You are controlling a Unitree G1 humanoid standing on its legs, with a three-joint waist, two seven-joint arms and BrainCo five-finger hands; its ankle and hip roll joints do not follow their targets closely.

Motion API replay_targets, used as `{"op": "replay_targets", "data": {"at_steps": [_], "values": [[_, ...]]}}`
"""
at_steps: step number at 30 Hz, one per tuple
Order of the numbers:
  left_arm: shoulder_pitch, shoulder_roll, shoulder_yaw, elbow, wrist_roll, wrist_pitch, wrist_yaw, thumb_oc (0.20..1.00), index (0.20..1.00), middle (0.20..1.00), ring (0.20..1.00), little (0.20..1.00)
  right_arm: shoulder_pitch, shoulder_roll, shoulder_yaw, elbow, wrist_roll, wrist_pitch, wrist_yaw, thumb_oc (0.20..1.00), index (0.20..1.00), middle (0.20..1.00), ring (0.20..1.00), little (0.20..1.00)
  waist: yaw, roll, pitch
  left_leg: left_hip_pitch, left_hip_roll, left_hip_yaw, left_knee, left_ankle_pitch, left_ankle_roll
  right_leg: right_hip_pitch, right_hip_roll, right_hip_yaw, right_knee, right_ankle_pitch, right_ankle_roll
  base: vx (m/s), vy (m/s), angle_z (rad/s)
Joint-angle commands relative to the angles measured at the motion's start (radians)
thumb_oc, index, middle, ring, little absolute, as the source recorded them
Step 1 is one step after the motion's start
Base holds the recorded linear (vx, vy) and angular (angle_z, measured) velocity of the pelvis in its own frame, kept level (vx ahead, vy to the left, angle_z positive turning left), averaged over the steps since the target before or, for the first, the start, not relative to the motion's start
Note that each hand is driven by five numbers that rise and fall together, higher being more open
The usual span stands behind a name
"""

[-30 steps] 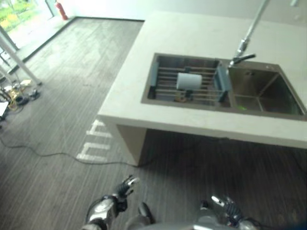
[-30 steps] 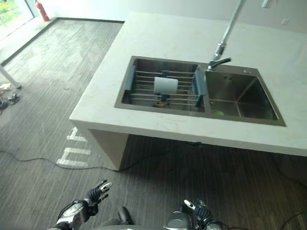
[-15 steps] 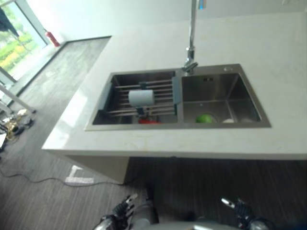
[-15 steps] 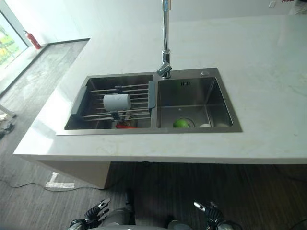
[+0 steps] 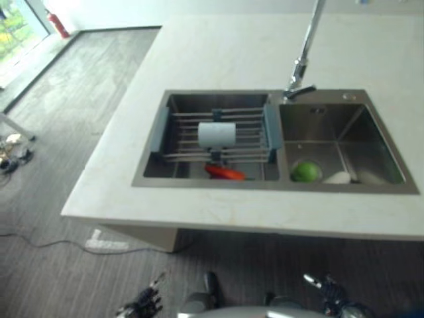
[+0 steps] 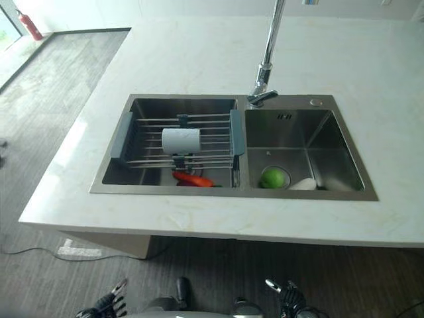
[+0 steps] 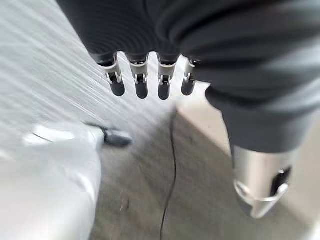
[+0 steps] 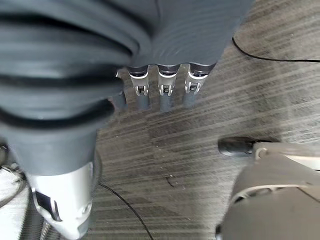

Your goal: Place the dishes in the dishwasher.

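View swung back over sink [image 6: 106,179]; cup [image 6: 181,140] on rack [image 6: 132,136] untouched. Left hand [image 7: 145,80], right hand [image 8: 160,90] low, fingers relaxed, empty. Nothing started.

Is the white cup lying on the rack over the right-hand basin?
No, the white cup lies on the rack over the left basin; the right basin holds a green ball.

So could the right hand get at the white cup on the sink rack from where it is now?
Probably not yet. The right hand hangs low, open and empty, below the counter edge, while the cup lies on the rack across the left basin. Nothing covers the cup; the arm must rise first.
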Motion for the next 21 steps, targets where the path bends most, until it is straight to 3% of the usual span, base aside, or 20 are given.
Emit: {"op": "replay_targets", "data": {"at_steps": [1, 5, 6, 9, 11, 13, 14, 18, 20, 21], "values": [[-0.038, 0.021, 0.026, 0.032, -0.011, 0.019, 0.116, 1.000, 1.000, 1.000, 1.000, 1.000, -0.033, -0.073, -0.031, -0.015, -0.035, -0.013, 0.009, 1.000, 1.000, 1.000, 1.000, 1.000, 0.013, 0.038, -0.012, 0.003, 0.054, -0.033, 0.027, -0.107, -0.042, -0.094, -0.075, -0.043, 0.084, -0.031, 0.037, -0.01, 0.108, -0.06], [-0.021, 0.161, 0.083, 0.054, 0.139, 0.051, 0.174, 1.000, 1.000, 1.000, 1.000, 1.000, -0.036, -0.119, -0.047, -0.008, -0.035, -0.009, 0.027, 1.000, 1.000, 1.000, 1.000, 1.000, 0.018, 0.064, -0.012, -0.003, 0.047, -0.031, 0.033, -0.107, -0.037, -0.104, -0.092, -0.054, 0.091, -0.030, 0.042, -0.02, 0.094, -0.03], [-0.018, 0.277, 0.120, 0.070, 0.169, 0.064, 0.212, 1.000, 1.000, 1.000, 1.000, 1.000, -0.042, -0.142, -0.046, -0.001, -0.031, -0.003, 0.033, 1.000, 1.000, 1.000, 1.000, 1.000, 0.024, 0.077, -0.016, -0.005, 0.042, -0.030, 0.031, -0.107, -0.034, -0.105, -0.098, -0.062, 0.087, -0.025, 0.047, -0.02, 0.069, 0.01], [-0.022, 0.536, 0.220, 0.094, 0.234, -0.017, 0.256, 1.000, 1.000, 1.000, 1.000, 1.000, -0.044, -0.169, -0.026, -0.010, -0.002, 0.031, 0.031, 1.000, 1.000, 1.000, 1.000, 1.000, 0.028, 0.095, -0.022, 0.000, 0.041, -0.021, 0.033, -0.108, -0.030, -0.101, -0.104, -0.069, 0.084, -0.020, 0.055, 0.00, 0.018, 0.01], [-0.035, 0.728, 0.302, 0.052, 0.392, -0.099, 0.310, 1.000, 1.000, 1.000, 1.000, 1.000, -0.034, -0.168, -0.014, -0.016, 0.032, 0.047, 0.025, 1.000, 1.000, 1.000, 1.000, 1.000, 0.037, 0.102, -0.026, 0.000, 0.043, -0.017, 0.037, -0.110, -0.028, -0.096, -0.104, -0.075, 0.079, -0.014, 0.060, -0.01, -0.056, 0.02], [-0.043, 0.805, 0.325, -0.013, 0.465, -0.174, 0.361, 1.000, 1.000, 1.000, 1.000, 1.000, -0.027, -0.159, -0.008, -0.022, 0.052, 0.052, 0.020, 1.000, 1.000, 1.000, 1.000, 1.000, 0.043, 0.101, -0.029, 0.001, 0.044, -0.014, 0.036, -0.111, -0.029, -0.092, -0.104, -0.080, 0.073, -0.009, 0.064, -0.01, -0.098, 0.02], [-0.081, 0.881, 0.348, -0.130, 0.498, -0.188, 0.383, 1.000, 1.000, 1.000, 1.000, 1.000, -0.015, -0.142, -0.005, -0.028, 0.069, 0.053, 0.012, 1.000, 1.000, 1.000, 1.000, 1.000, 0.050, 0.098, -0.034, 0.006, 0.044, -0.014, 0.029, -0.112, -0.028, -0.084, -0.101, -0.084, 0.062, -0.004, 0.069, 0.01, -0.131, 0.03], [-0.180, 0.968, 0.298, -0.396, 0.532, -0.216, 0.387, 1.000, 1.000, 1.000, 1.000, 1.000, 0.009, -0.110, -0.001, -0.055, 0.104, 0.076, -0.006, 1.000, 1.000, 1.000, 1.000, 1.000, 0.048, 0.083, -0.046, 0.016, 0.049, -0.007, 0.019, -0.118, -0.031, -0.075, -0.092, -0.083, 0.043, 0.005, 0.077, 0.03, -0.137, 0.03], [-0.268, 0.996, 0.216, -0.542, 0.566, -0.281, 0.388, 1.000, 1.000, 1.000, 1.000, 1.000, 0.021, -0.098, -0.004, -0.054, 0.104, 0.081, -0.002, 1.000, 1.000, 1.000, 1.000, 1.000, 0.036, 0.075, -0.053, 0.024, 0.052, 0.003, 0.014, -0.122, -0.034, -0.072, -0.086, -0.074, 0.033, 0.005, 0.080, 0.04, -0.091, -0.08], [-0.289, 0.994, 0.199, -0.583, 0.567, -0.261, 0.384, 1.000, 1.000, 1.000, 1.000, 1.000, 0.023, -0.096, -0.006, -0.055, 0.104, 0.083, -0.002, 1.000, 1.000, 1.000, 1.000, 1.000, 0.032, 0.072, -0.054, 0.027, 0.052, 0.004, 0.013, -0.124, -0.034, -0.071, -0.084, -0.073, 0.031, 0.006, 0.081, 0.08, -0.098, -0.11]]}}
